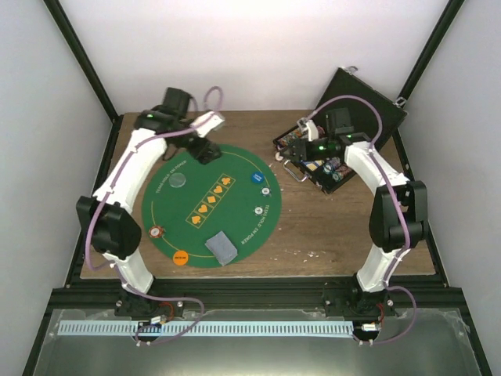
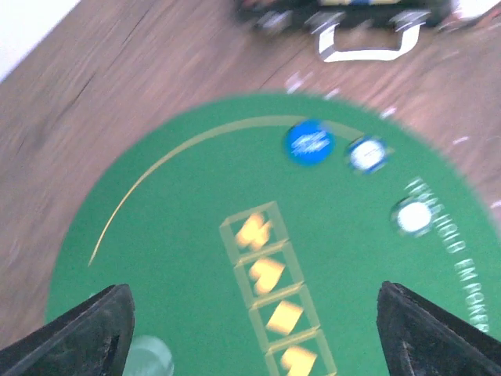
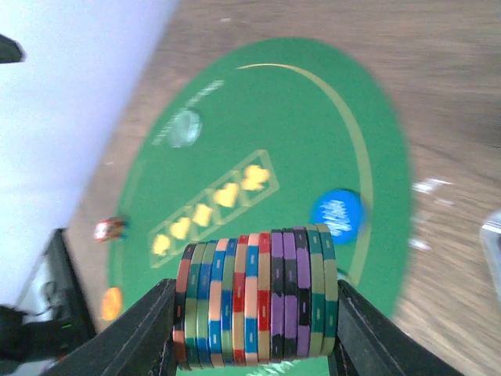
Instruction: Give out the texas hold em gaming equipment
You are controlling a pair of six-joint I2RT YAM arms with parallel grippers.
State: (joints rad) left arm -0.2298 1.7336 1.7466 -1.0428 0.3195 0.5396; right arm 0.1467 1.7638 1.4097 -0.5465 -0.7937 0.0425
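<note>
Right gripper point(image 3: 254, 317) pinches a row of multicoloured striped poker chips point(image 3: 258, 294) face-to-face, probably so none spill; left gripper point(image 2: 254, 329) hangs wide open, empty, above the round green felt mat point(image 2: 180, 235).

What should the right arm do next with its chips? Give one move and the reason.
Probably swing the row of multicoloured striped poker chips, clamped between the right jaws, left to the left gripper and hand it over: that one hangs open and empty above the round green felt mat.
</note>
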